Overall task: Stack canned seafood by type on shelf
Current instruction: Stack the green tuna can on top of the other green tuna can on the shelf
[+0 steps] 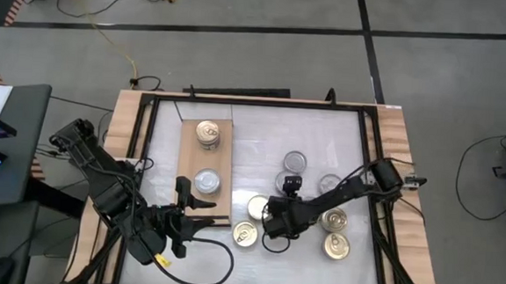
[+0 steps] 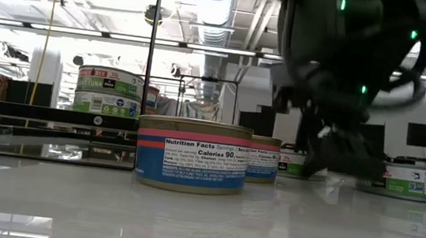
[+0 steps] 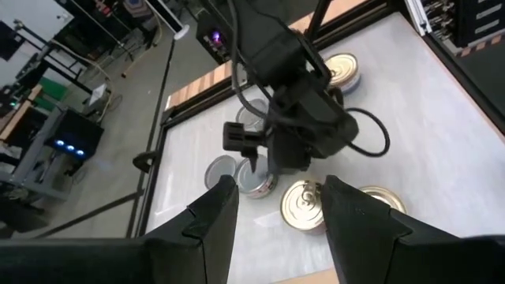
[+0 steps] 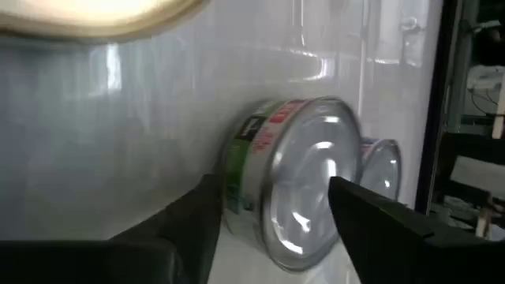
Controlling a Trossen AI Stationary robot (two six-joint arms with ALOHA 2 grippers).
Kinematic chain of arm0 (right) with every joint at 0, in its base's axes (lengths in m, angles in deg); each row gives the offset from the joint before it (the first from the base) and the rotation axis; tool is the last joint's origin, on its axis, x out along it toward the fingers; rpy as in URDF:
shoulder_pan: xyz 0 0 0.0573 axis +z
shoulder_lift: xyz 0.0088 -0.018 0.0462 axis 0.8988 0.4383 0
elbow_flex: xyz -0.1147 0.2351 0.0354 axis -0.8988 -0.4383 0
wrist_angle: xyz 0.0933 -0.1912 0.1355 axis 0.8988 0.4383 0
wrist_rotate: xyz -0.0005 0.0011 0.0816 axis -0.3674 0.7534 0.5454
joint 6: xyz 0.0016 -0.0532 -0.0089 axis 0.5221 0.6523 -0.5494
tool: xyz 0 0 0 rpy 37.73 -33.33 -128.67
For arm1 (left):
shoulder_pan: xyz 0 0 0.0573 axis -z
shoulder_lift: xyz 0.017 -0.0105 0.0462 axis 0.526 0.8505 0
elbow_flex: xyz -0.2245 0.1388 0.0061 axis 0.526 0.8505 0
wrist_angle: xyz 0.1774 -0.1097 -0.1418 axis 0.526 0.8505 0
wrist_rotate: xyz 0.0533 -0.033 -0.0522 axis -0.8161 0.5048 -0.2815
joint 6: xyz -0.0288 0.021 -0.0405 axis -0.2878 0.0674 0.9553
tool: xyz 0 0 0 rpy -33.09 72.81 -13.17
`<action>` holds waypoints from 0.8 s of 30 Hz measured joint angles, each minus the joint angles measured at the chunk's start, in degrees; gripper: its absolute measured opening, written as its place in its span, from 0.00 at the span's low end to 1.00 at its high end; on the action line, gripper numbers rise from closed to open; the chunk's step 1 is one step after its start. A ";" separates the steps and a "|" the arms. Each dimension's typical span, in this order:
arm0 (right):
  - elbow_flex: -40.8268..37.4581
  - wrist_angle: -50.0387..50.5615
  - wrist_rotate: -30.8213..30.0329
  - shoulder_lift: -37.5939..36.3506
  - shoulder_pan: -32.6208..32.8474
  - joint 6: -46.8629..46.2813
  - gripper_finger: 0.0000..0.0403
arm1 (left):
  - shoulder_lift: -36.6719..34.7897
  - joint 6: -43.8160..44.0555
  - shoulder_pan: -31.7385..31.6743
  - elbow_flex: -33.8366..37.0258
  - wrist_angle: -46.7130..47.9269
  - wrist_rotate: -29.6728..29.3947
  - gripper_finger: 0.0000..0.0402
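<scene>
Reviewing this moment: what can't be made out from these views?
- High view: the right gripper hides the tin under it; grip unconfirmed.
- Right wrist view: silver-topped tin lies between the fingers; contact unclear.
- Low view: the blurred arm hides the tins behind it.
- High view: how many tins are in each stack on the shelf.

Nearest round tin w/ blue-and-pink paper label point(image 2: 192, 165): "Nutrition Facts", "Calories 90"; smaller print too fine to read. Top green-labelled tin of the stack behind point(image 2: 111, 81): "TUNA". Other tins' labels not legible.
</scene>
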 joint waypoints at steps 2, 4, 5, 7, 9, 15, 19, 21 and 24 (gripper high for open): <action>0.03 0.24 -0.61 1.53 0.17 -1.44 0.60 | 0.00 0.00 0.00 0.01 0.01 -0.07 0.43; 0.11 0.58 -1.02 2.22 0.90 -3.45 0.52 | 0.00 0.00 0.00 0.01 0.02 -0.41 0.43; 0.11 0.65 -1.52 2.64 1.43 -4.55 0.48 | 0.00 -0.02 0.00 0.01 0.02 -0.86 0.43; 0.10 1.11 -2.03 3.11 2.60 -6.70 0.39 | 0.00 -0.02 0.00 0.00 0.05 -1.36 0.43; 0.05 1.18 -2.18 3.11 3.59 -8.61 0.30 | 0.00 -0.02 0.00 0.00 0.04 -1.48 0.43; -0.52 1.92 -3.04 3.05 6.29 -11.95 0.13 | 0.00 0.15 0.00 0.01 0.06 -1.44 0.43; -0.54 2.55 -2.67 3.05 7.70 -14.28 0.12 | 0.00 0.28 0.00 -0.01 0.07 -1.44 0.43; -0.55 2.58 -2.47 3.05 8.44 -15.45 0.12 | 0.00 0.31 0.00 0.01 0.08 -1.42 0.43; -0.55 2.54 -2.26 3.02 9.75 -17.44 0.12 | 0.00 0.41 0.00 0.01 0.09 -1.42 0.43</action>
